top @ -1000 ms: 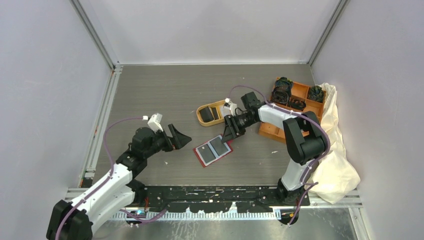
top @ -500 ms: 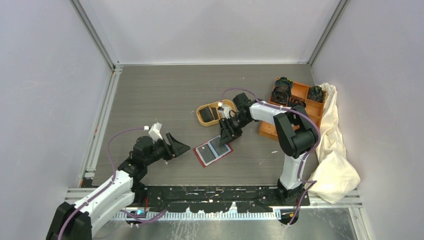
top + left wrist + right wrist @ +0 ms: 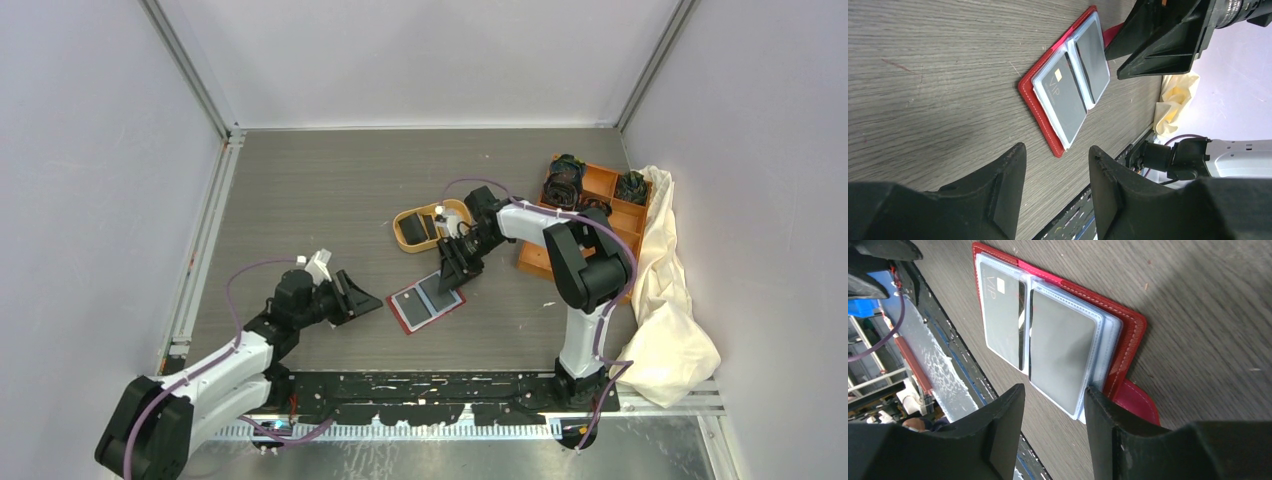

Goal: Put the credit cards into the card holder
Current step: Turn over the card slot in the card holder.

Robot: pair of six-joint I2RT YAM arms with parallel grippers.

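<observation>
The card holder [image 3: 427,301], a red wallet, lies open and flat on the table. A black VIP card [image 3: 1064,98] and a plain dark card [image 3: 1093,47] sit in its clear sleeves. In the right wrist view the VIP card [image 3: 1002,315], the dark card [image 3: 1060,347] and the red clasp tab [image 3: 1137,404] all show. My left gripper [image 3: 366,299] hangs low, just left of the wallet, open with nothing between its fingers. My right gripper [image 3: 452,274] hovers over the wallet's far right corner by the tab, open and holding nothing. Another dark card [image 3: 420,228] lies in the oval tray.
An orange oval tray [image 3: 403,233] stands just behind the wallet. An orange compartment box [image 3: 598,184] with black coiled bands sits at the back right. A cream cloth [image 3: 672,305] is heaped along the right edge. The arms' base rail [image 3: 430,388] runs along the near edge.
My left gripper has drawn back toward the near edge, sunk lower and narrowed its jaws. My right gripper sank slightly toward the wallet's far corner, and is still moving slowly.
</observation>
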